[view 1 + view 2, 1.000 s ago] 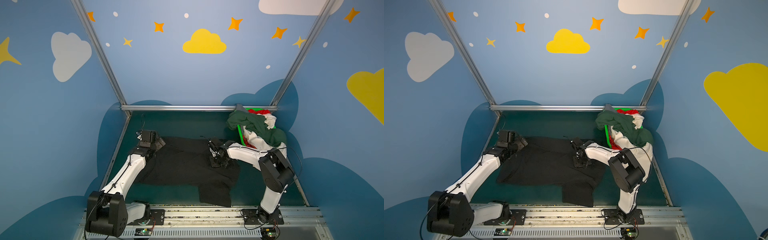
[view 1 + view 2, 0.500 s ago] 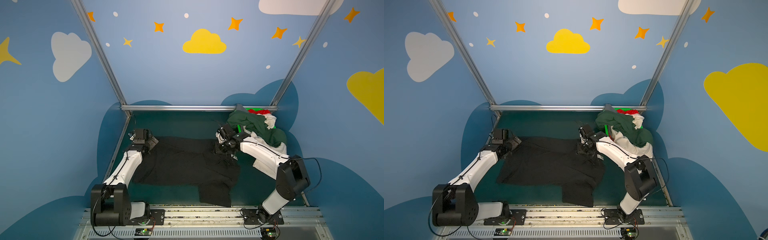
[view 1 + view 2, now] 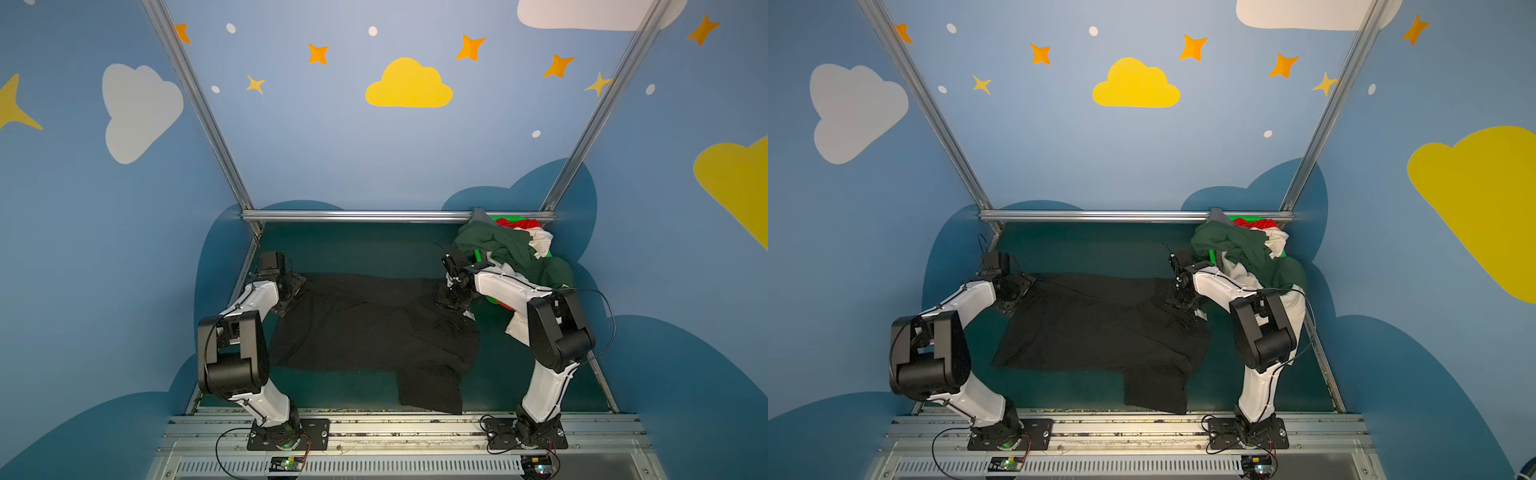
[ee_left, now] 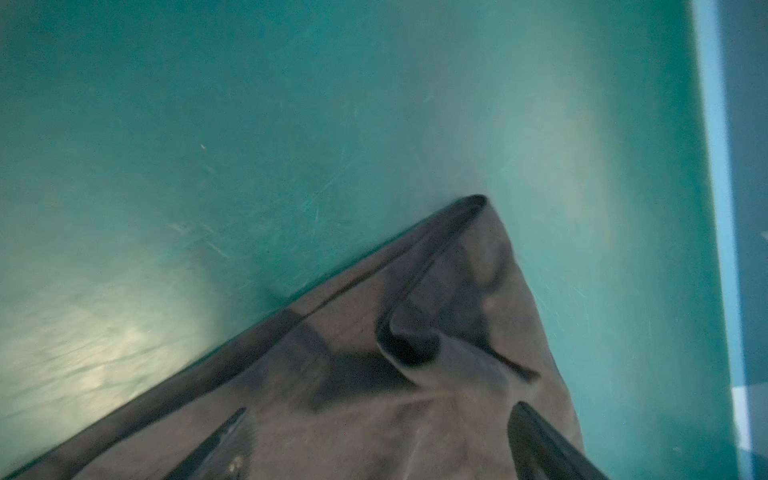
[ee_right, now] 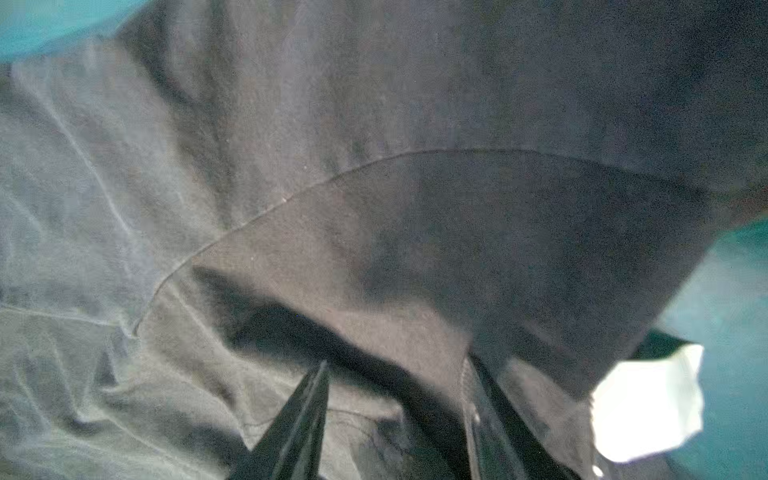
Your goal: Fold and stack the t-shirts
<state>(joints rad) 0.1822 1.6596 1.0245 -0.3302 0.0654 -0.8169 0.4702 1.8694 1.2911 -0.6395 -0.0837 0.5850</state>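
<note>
left end effector wide, right end effector half parted, over black t-shirt.

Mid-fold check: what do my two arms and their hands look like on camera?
The left arm and right arm match: white shells, bulky black joints, thin black cables looping alongside, black base plates. Left hand and right hand have slim, black, tapering fingers.

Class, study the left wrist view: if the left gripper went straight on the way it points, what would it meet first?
Most likely the black t-shirt, whose rumpled corner lies right ahead of the left gripper; the gap between them is hard to judge.
</note>
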